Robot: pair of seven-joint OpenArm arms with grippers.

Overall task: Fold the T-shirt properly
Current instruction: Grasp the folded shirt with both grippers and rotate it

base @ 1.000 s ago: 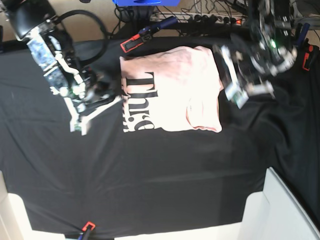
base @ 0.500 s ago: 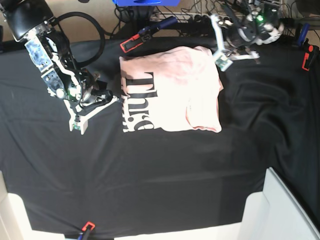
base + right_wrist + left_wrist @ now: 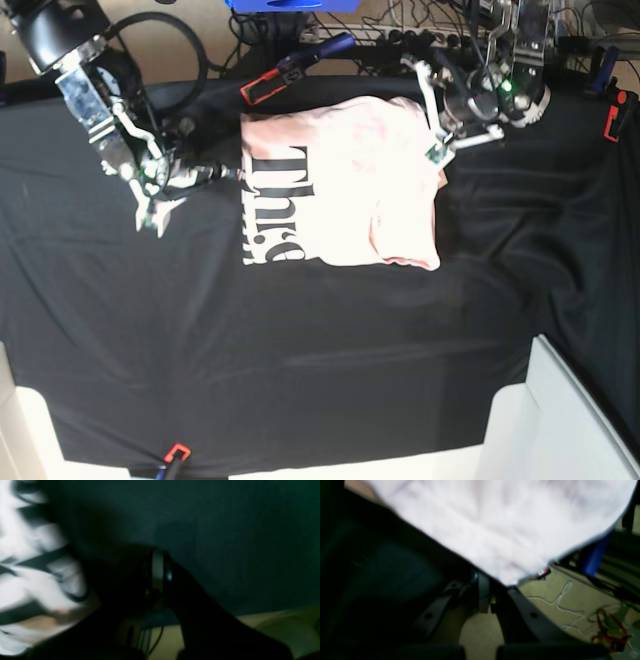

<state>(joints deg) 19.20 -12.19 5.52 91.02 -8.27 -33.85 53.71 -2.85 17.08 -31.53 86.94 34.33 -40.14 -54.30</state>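
Both hands clenched empty: left hand (image 3: 437, 152) and right hand (image 3: 150, 215) beside T-shirt (image 3: 345, 180)

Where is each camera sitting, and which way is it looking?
Base view: high above the table, looking straight down at the T-shirt on the black table cloth; both arms show, the left pincer at the shirt's edge, the right pincer at its other side.
Left wrist view: on the left arm, looking past its shut pincer at the plain pink cloth and the floor beyond.
Right wrist view: on the right arm, looking past its shut pincer at the dark cloth and the lettering.
Shared: all three show the T-shirt.
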